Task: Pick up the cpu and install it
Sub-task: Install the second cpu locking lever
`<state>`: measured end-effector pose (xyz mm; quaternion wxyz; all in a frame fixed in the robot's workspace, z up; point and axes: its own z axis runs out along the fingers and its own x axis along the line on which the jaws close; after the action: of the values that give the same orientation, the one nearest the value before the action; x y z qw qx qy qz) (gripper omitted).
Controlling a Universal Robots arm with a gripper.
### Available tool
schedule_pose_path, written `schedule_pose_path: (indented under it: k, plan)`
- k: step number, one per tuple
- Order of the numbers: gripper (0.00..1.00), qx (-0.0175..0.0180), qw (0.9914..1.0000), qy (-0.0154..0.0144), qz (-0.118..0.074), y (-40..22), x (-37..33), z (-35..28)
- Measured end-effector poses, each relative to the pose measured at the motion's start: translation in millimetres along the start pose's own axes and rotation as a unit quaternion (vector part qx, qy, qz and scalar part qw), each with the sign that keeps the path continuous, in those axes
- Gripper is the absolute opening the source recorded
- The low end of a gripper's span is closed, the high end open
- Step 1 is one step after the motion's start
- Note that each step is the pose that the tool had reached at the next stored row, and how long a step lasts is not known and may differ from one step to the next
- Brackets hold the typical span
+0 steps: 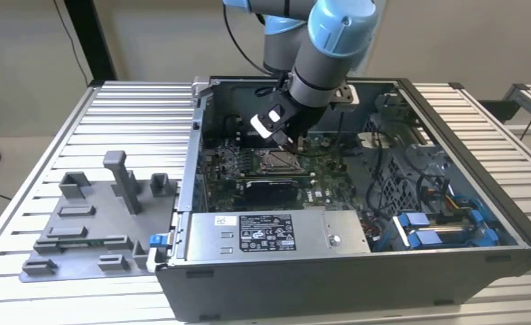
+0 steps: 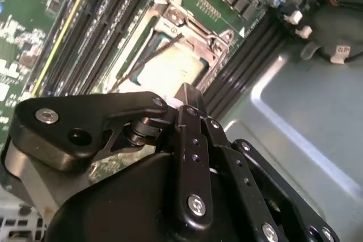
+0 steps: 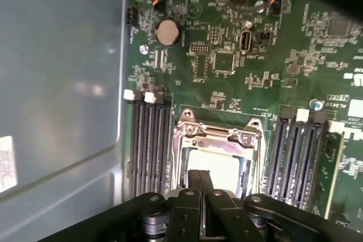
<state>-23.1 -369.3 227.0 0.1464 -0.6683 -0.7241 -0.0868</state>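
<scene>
While the arm (image 1: 324,51) reaches into the open case (image 1: 482,196) on the bench (image 1: 130,115), its jaws are pressed together over the socket (image 3: 218,151), grasping nothing. The cpu (image 3: 212,169) lies flat inside that metal frame, its pale top just beyond the fingertips (image 2: 186,96). A grey tray (image 1: 85,223) sits beside the case, to the exterior view's left.

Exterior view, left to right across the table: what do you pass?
Grey plastic tray with upright posts → open computer case, its near-left wall first → socket with the gripper just above it → blue parts toward the case's right.
</scene>
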Motion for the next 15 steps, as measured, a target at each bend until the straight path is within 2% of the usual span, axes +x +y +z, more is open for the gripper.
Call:
schedule_pose_path:
  k: [2,4,5,6,8,11,13,15]
  plan:
    - [0.00,-0.0003,1.00000,-0.0003,0.001,1.2,2.8,-8.6]
    - [0.00,-0.0005,0.99999,-0.0021,0.003,2.9,4.2,-13.5]
    - [0.00,-0.0008,0.99998,-0.0041,0.004,3.4,4.3,-14.2]
    - [0.00,-0.0013,0.99995,-0.0076,0.007,3.6,4.3,-14.4]
    - [0.00,-0.0020,0.99976,-0.0182,0.012,3.7,4.2,-14.6]
    - [0.00,-0.0024,0.99917,-0.0365,0.018,3.6,3.9,-14.7]
    - [0.00,-0.0026,0.99851,-0.0499,0.022,3.7,3.7,-14.7]
    - [0.00,-0.0025,0.99753,-0.0653,0.026,3.6,3.6,-14.8]
